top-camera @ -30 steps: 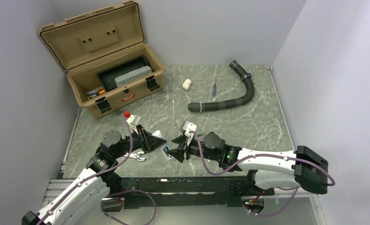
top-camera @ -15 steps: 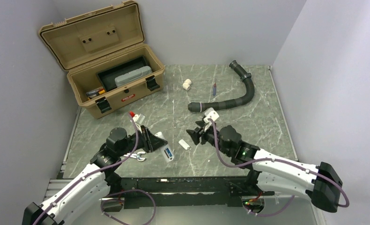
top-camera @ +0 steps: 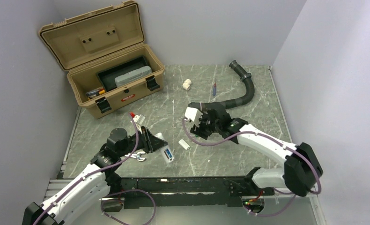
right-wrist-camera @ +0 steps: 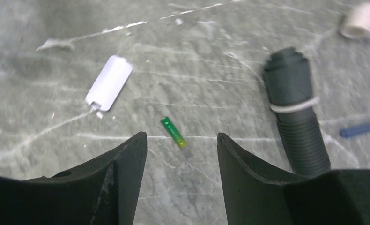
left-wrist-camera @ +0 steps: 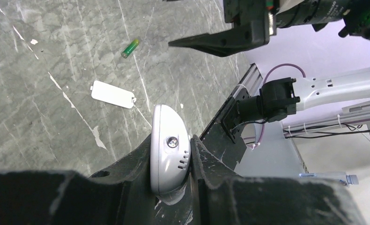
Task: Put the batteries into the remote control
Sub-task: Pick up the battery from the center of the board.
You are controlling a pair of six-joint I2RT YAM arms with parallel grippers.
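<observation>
Marble worktop (top-camera: 267, 117): left gripper (left-wrist-camera: 171, 161) clamped on remote control (left-wrist-camera: 168, 145); right gripper (right-wrist-camera: 181, 140) parted, empty, seemingly just above green battery (right-wrist-camera: 173, 132).

Top view: bright, even light from above, sharp pic. Only soft shadows, e.g. by the tan box (top-camera: 92, 37) on the table (top-camera: 173, 98). Left wrist view: table sharp, but the left fingers (left-wrist-camera: 56, 197) up close are v. dark, no detail. Small shine on the white remote control (left-wrist-camera: 169, 154). Right wrist view: a bit blurry all over, esp. the white fitting (right-wrist-camera: 361, 21) in the top corner. Right fingers (right-wrist-camera: 122, 187) dark too.
</observation>
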